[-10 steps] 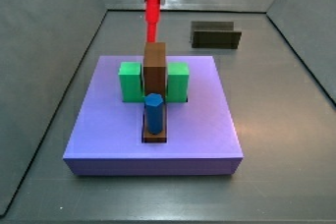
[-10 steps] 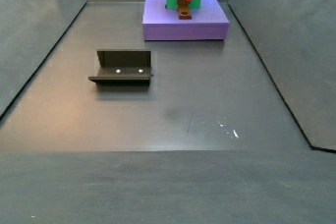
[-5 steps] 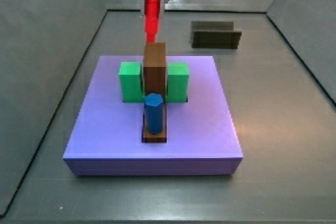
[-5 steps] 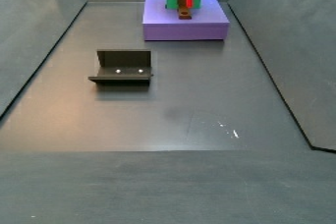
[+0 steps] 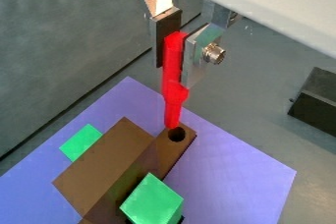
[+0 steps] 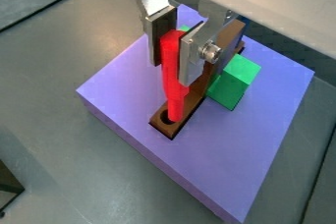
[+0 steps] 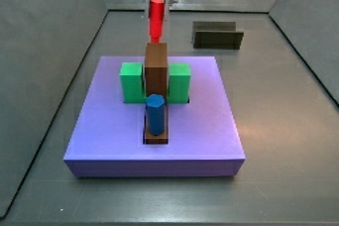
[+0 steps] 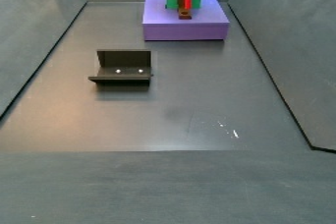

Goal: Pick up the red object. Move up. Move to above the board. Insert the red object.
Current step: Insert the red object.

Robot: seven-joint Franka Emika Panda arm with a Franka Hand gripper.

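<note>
The gripper (image 5: 174, 39) stood above the far part of the board (image 7: 199, 131), its two flat silver fingers (image 6: 156, 27) clamped on the upper end of the red object (image 5: 172, 81). The rod hung upright, and in both wrist views its lower tip sat at the mouth of a round hole (image 6: 170, 122) in the end of the brown block (image 5: 118, 164). Whether the tip had entered the hole could not be told.

The step in hand was judged to be the insertion, with pick-up, lift and transfer complete. The next move called for a straight vertical descent with the rod kept plumb over the hole, and release only after the rod was seated. A tilted rod would likely catch on the rim.

The rod was thin, straight, smooth and bright red. The board was a thick square slab, matt lavender with sharp edges. The brown block was a long rectangular bar on the slab, flanked by green blocks (image 7: 130, 81). A thicker blue peg (image 7: 155, 114) stood at the bar's near end. In a side view, a dark L-shaped fixture (image 8: 122, 67) stood on the grey floor, well apart from the board.
</note>
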